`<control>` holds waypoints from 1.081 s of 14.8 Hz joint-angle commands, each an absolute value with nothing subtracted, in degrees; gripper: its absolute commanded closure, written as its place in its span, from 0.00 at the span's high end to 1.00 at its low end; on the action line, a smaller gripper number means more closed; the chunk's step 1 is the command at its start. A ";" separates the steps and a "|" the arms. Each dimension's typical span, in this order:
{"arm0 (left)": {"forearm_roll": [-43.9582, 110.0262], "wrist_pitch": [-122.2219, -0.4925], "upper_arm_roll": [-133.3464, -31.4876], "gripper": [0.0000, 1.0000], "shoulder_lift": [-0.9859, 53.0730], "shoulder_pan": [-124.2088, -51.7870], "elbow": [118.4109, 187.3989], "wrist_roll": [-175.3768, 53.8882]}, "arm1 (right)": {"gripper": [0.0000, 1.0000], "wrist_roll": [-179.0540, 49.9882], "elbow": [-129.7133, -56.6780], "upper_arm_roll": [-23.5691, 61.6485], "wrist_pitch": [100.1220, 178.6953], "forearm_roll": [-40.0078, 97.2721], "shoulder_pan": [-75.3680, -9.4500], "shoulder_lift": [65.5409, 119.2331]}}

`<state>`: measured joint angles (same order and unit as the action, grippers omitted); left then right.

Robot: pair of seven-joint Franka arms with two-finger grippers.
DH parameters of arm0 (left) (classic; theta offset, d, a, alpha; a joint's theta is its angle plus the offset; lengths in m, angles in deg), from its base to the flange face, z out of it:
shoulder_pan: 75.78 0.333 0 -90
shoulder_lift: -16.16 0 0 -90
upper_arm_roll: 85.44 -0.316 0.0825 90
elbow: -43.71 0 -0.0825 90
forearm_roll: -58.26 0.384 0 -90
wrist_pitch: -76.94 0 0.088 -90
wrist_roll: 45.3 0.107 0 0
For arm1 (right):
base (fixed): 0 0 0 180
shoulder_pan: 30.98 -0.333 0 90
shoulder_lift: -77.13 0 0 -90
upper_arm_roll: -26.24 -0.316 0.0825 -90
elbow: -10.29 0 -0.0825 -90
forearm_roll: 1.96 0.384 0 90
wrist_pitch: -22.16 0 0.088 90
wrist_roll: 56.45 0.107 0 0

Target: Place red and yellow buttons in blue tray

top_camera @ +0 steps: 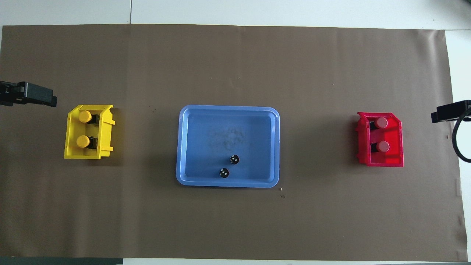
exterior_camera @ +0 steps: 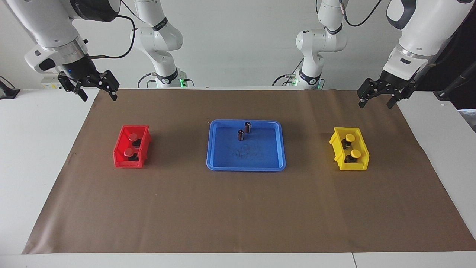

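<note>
The left gripper [exterior_camera: 375, 101] hangs in the air over the edge of the brown paper mat [exterior_camera: 238, 208] at the left arm's end of the table, and we see its two fingers spread wide with nothing between them. The right gripper [exterior_camera: 97, 95] hangs over the mat's edge at the right arm's end, its fingers also spread wide and empty. In the overhead view only a dark tip of each shows — the left gripper [top_camera: 35, 95] at one edge, the right gripper [top_camera: 450, 111] at the other.

We find the blue tray [exterior_camera: 215, 163] in the middle of the mat, between the two bins and well apart from both. Inside it stand two small dark cylinders [exterior_camera: 244, 131], upright and close together, in the part of the tray nearest the robots; the same cylinders [top_camera: 229, 166] show from above as two dark discs.

The two red buttons [exterior_camera: 130, 144] sit in the red bin [exterior_camera: 119, 158] toward the right arm's end of the table, one nearer the robots than the other. The two yellow buttons [exterior_camera: 353, 146] sit the same way in the yellow bin [exterior_camera: 336, 143] toward the left arm's end. From above we see the red buttons [top_camera: 382, 134] and the yellow buttons [top_camera: 84, 129] — none of the four is in the blue tray [top_camera: 182, 147].
</note>
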<state>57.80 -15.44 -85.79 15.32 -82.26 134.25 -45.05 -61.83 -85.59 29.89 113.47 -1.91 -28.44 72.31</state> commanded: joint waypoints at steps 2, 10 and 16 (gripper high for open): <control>57.91 -15.26 -85.97 1.00 13.43 -82.29 136.26 -44.25 | 1.00 -64.09 -85.95 30.11 114.01 -1.79 -27.03 72.12; 57.91 -15.26 -85.97 1.00 13.43 -82.29 136.26 -44.25 | 0.89 -65.68 -97.29 30.02 127.97 -2.39 -27.91 72.90; 57.99 -14.29 -85.88 1.00 13.35 -82.29 136.52 -44.69 | 0.83 -65.06 -99.47 29.93 138.95 -2.40 -27.29 81.96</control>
<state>57.80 -14.95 -85.76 15.31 -82.26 134.38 -45.05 -64.80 -97.90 30.36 136.36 -1.93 -28.07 81.24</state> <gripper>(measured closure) 0.000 0.159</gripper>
